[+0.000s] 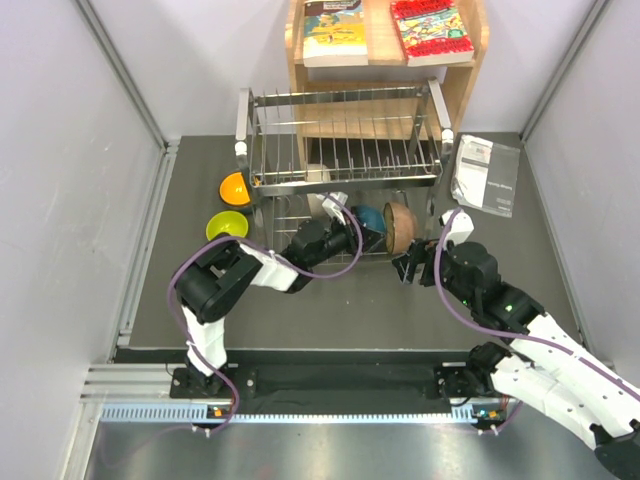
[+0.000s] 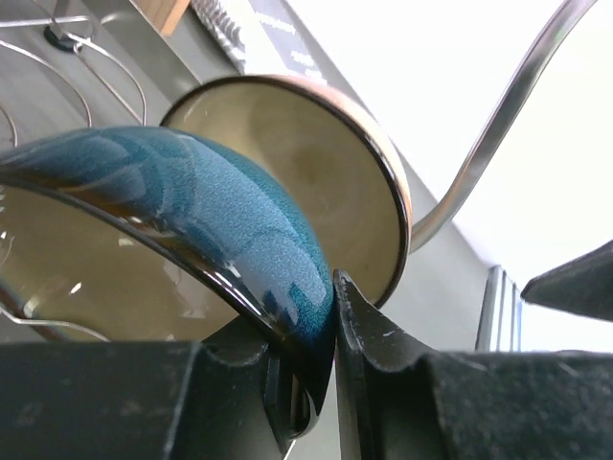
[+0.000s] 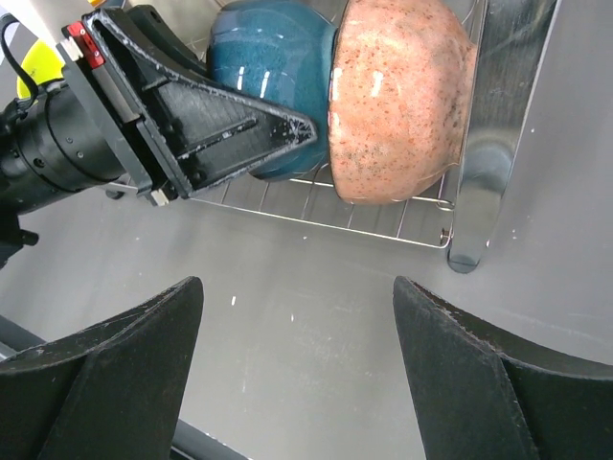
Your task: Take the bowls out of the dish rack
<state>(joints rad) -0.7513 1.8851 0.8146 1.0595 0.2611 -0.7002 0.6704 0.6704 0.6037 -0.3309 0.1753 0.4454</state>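
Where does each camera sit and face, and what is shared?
Top external: above and behind the bases, facing down on the silver wire dish rack; both arms show.
Left wrist: on the left arm, facing along the left gripper, shut on the glossy teal-blue bowl.
Right wrist: on the right arm, facing down past the open right gripper at the rack.
Shared: both wrist views show that bowl beside a speckled pinkish-tan bowl.
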